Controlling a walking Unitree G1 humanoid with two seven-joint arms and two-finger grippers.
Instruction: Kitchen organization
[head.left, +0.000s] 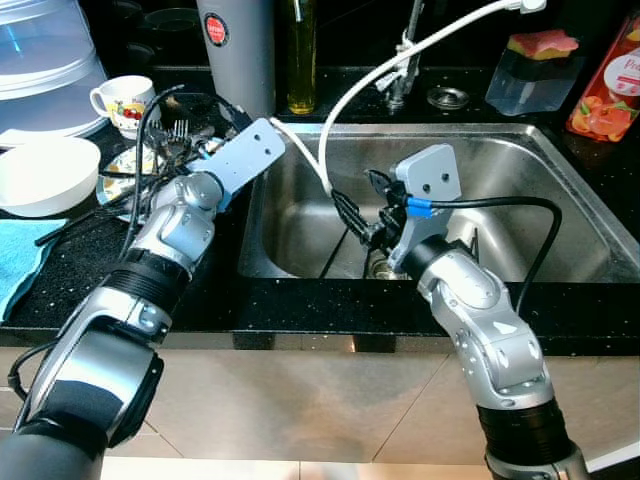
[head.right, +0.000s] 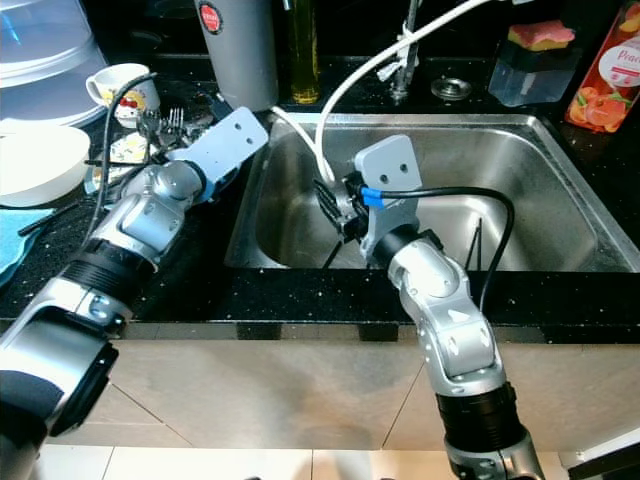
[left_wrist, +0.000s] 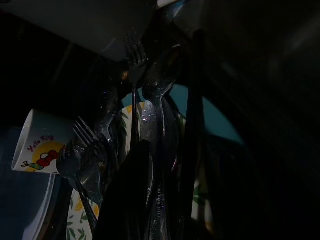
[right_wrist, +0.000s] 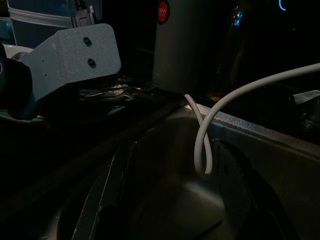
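- the right claw (right_wrist: 165, 210) is held above the steel sink (head.left: 520, 190), its two fingers apart, with one white hose (right_wrist: 202, 150) looped beyond them.
- the left claw (head.left: 185, 150) is reached over one patterned plate (left_wrist: 75, 220) on the black table (head.left: 90, 270); whether its fingers are apart cannot be told.
- at least three forks (left_wrist: 134, 55) are seen piled on that plate.
- one mug (head.left: 125, 103) and one white bowl (head.left: 45, 175) are placed nearby.

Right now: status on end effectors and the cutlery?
Left end effector over forks and spoons on patterned plate. Right end effector open above sink. White hose looped ahead of it.
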